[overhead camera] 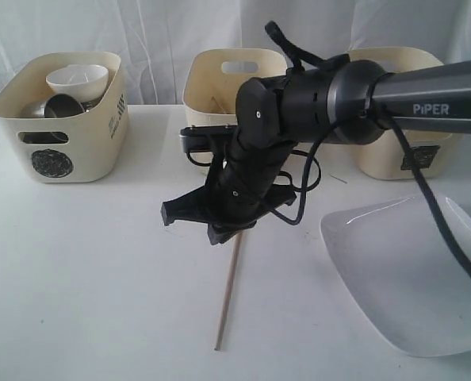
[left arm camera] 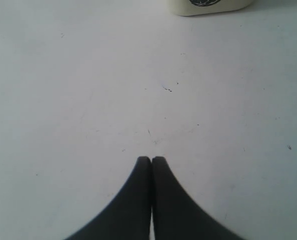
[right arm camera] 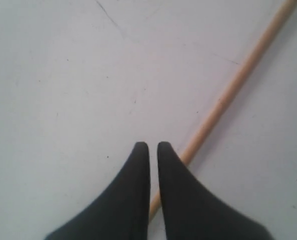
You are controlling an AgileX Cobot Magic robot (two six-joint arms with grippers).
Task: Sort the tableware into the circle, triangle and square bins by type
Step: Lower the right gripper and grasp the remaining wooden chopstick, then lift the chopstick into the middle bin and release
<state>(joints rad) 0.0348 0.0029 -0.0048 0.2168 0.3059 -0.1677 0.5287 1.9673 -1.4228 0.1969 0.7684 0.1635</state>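
Step in hand, by judgement: pickup of the single wooden chopstick (overhead camera: pixel 227 290), with the large white squarish plate (overhead camera: pixel 410 286) also unsorted on the white table (overhead camera: pixel 101 278). The plate lies at the near right, well apart from the three cream bins along the far edge. The circle bin (overhead camera: pixel 93 139), far left, bears a black scribbled circle on its front and holds a white bowl (overhead camera: pixel 77 78) on top of steel mugs (overhead camera: pixel 57 105); how many steel pieces lie beneath cannot be told. The middle bin (overhead camera: pixel 212 79) is largely masked by the right arm (overhead camera: pixel 426 91) - its mark and contents are not legible. The right-hand bin (overhead camera: pixel 394 159) shows a dark mark half hidden by a cable; its contents are out of sight. The chopstick lies flat at mid-table, its far end under the right gripper (right arm camera: pixel 148 146), whose fingers stand almost together and empty, the stick running just beside them, not between. The left gripper (left arm camera: pixel 151 160) is clenched on nothing over bare table. Next move calls for parting the right fingers, straddling the stick - and closing low enough to catch so thin a piece.
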